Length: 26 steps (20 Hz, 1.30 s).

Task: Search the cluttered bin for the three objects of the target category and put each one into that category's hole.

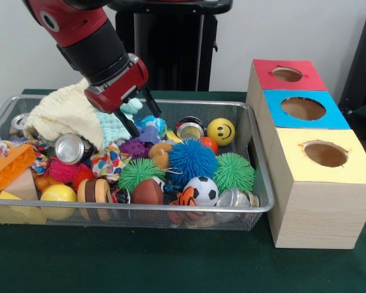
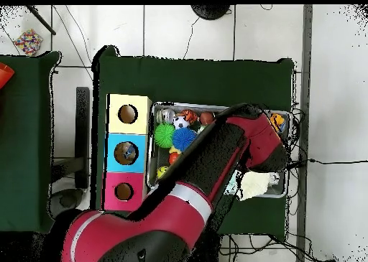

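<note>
The wire mesh bin (image 1: 213,103) is full of mixed toys and cans. My gripper (image 1: 147,126) reaches down into its back middle, open, with the black fingers (image 1: 132,127) straddling a pale teal piece next to a cream cloth (image 1: 67,113). The red-topped box's hole (image 1: 287,74) is at the far right, empty-looking. In the overhead view the arm covers the gripper and much of the bin (image 2: 208,105); the red-topped box's hole (image 2: 123,192) shows there too.
Around the gripper lie a silver can (image 1: 70,148), a purple spiky ball (image 1: 134,148), a blue spiky ball (image 1: 191,160), green spiky balls (image 1: 233,172), a yellow smiley ball (image 1: 221,131) and a soccer ball (image 1: 201,190). Blue-topped (image 1: 302,108) and yellow-topped (image 1: 325,154) boxes stand beside the bin.
</note>
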Motion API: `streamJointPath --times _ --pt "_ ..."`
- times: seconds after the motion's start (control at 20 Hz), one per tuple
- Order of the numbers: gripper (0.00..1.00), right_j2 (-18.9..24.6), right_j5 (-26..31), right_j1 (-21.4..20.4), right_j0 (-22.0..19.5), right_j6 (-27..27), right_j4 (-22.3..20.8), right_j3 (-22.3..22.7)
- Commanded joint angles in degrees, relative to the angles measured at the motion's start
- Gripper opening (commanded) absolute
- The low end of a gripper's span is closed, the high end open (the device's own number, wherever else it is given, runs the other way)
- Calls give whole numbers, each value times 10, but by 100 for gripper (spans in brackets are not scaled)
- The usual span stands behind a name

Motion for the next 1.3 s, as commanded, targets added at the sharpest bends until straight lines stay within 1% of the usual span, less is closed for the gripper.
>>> streamJointPath --times 0.05,0.4,0.65,0.85,0.95,1.3 --pt "100 93 34 6 -12 46 63 26" --pt "100 73 30 55 7 63 21 1" --pt "100 59 19 83 20 86 -7 -15" --pt "100 57 16 89 27 98 -7 -16" --pt "100 59 18 87 28 95 0 -10" --pt "100 60 27 101 30 90 11 -12"
